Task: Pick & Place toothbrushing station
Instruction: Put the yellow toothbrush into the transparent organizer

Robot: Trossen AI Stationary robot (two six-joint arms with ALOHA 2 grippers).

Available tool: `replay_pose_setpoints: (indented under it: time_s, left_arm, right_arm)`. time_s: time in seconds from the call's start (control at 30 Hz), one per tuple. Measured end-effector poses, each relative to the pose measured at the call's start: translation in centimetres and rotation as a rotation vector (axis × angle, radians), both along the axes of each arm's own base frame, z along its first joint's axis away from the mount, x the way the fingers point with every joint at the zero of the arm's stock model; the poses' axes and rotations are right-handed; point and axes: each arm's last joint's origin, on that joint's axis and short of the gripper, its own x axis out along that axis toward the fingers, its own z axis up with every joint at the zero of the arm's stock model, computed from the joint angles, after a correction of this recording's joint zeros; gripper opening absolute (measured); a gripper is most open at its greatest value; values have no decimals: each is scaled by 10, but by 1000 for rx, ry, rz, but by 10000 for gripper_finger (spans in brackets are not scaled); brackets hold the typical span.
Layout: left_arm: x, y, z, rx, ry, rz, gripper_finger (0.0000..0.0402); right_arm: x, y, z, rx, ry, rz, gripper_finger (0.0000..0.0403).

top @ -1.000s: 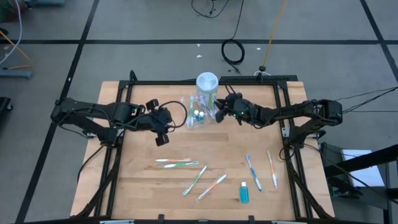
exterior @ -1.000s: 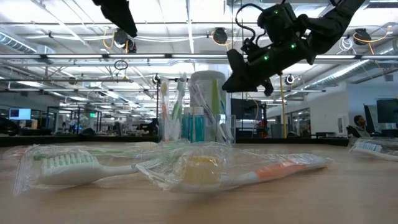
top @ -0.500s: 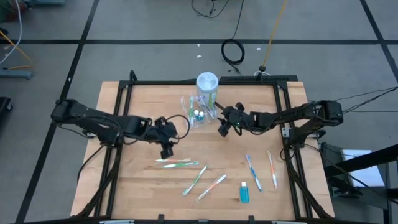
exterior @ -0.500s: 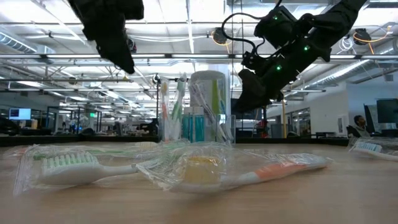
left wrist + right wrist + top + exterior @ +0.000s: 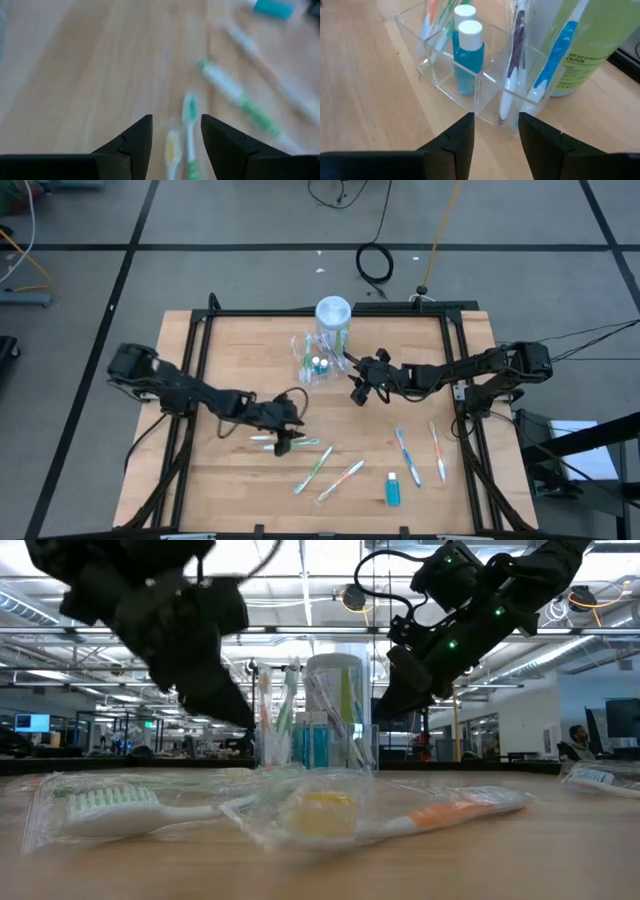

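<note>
A clear compartmented holder [image 5: 312, 366] at the table's far middle has two blue tubes [image 5: 466, 55] and several toothbrushes [image 5: 512, 75] standing upright in it. A green and an orange wrapped toothbrush [image 5: 268, 442] lie side by side left of centre. My left gripper [image 5: 284, 444] hangs open just above them; in its wrist view the green one [image 5: 190, 122] and the orange one [image 5: 172, 149] show between its fingers. My right gripper [image 5: 357, 392] is open and empty, just right of and nearer than the holder, pointing at it [image 5: 485, 100].
A tall pale-green bottle [image 5: 333, 316] stands behind the holder. More toothbrushes lie nearer: two at centre [image 5: 312, 468] [image 5: 342, 480], two at right [image 5: 404, 454] [image 5: 436, 450]. A blue tube [image 5: 392, 490] lies near the front edge. Black frame rails [image 5: 200, 360] run along the table's sides.
My left gripper has come down and toward the table's near edge, from beside the holder to just over the green and orange toothbrushes. My right gripper has drawn back a little from the holder toward the near edge and turned.
</note>
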Motion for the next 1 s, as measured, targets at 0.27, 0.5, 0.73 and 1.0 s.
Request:
replay_pose_setpoints:
  time_s: [0.27, 0.5, 0.73, 1.0]
  left_arm:
    - [16, -5, -31, -76, 133, -61, 172]
    - [17, -4, -35, -47, 164, -43, 172]
    - [14, 0, -22, -56, 146, -39, 172]
    - [12, 12, -17, -59, 160, -4, 172]
  right_arm:
    - [0, 0, 0, -8, 9, 7, 144]
    - [0, 0, 0, -8, 6, 7, 144]
    - [0, 0, 0, -8, 7, 7, 144]
    - [0, 0, 0, -8, 7, 8, 144]
